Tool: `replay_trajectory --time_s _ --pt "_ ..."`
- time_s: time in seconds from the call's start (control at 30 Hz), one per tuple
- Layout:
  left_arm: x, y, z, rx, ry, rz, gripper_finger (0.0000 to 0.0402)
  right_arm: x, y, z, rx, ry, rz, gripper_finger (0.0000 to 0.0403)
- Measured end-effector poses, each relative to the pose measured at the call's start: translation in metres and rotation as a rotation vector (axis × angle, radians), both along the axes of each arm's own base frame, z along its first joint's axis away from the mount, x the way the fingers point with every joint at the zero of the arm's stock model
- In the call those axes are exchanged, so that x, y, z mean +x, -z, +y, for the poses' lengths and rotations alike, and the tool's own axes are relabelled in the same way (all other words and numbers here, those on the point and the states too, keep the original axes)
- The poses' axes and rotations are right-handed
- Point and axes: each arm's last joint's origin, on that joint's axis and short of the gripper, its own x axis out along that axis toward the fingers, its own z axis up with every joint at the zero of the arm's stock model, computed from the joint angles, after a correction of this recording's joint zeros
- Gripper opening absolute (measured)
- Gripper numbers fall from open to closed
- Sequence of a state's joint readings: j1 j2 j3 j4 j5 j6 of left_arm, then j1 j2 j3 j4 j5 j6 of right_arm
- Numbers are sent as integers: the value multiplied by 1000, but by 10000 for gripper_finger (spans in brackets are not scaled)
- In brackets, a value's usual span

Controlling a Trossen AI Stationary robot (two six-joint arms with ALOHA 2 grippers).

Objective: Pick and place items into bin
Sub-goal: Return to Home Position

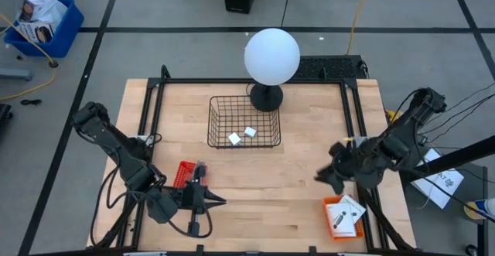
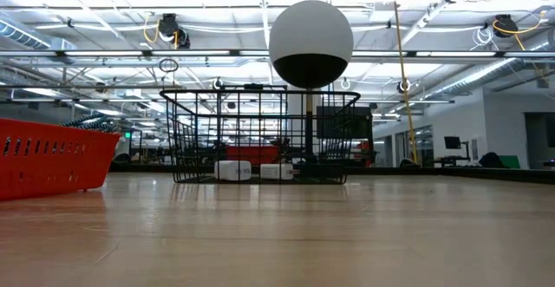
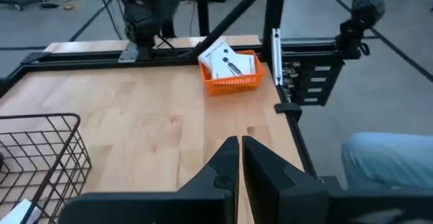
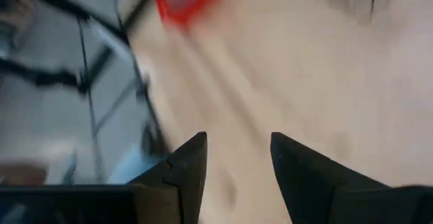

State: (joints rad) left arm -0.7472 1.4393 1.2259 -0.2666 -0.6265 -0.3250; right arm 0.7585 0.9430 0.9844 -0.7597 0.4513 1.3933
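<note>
From above, the left gripper (image 1: 220,201) hangs over the near left of the table (image 1: 263,179), just beside a red basket (image 1: 184,174). The right gripper (image 1: 319,179) hovers on the right, just beyond the orange basket (image 1: 332,226) at the near right corner, where the white cards (image 1: 346,213) lie. Two white blocks (image 1: 242,135) sit in the black wire basket (image 1: 244,101) at the middle far side, with a globe lamp (image 1: 271,56) behind it.

From table height, neither arm shows. The blocks rest side by side on the wire basket's floor, the red basket is at the left edge, and the lamp rises behind.

The left wrist camera shows its claw (image 3: 240,141) pressed closed with nothing in it. The cards lie tilted in the orange basket across the table.

The right wrist picture is smeared. Its claw (image 4: 238,139) stands spread apart and empty above bare wood.
</note>
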Motion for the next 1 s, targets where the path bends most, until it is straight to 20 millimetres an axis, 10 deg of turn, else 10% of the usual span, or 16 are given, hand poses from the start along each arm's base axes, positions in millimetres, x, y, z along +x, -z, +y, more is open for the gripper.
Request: replay_trajectory --time_s 0.27,0.53,0.7,1.0 --pt "7 28 10 42 144 -27 24 30 -12 -4 -383 -59 -323 155" --pt "-4 100 59 -38 74 -67 24 54 58 -12 -568 -234 -546 155" --pt "-25 114 84 -34 73 -128 24 50 100 -44 -568 -309 -628 155" --pt "-75 118 130 -82 59 -228 24 26 105 -86 -614 -234 -679 155"
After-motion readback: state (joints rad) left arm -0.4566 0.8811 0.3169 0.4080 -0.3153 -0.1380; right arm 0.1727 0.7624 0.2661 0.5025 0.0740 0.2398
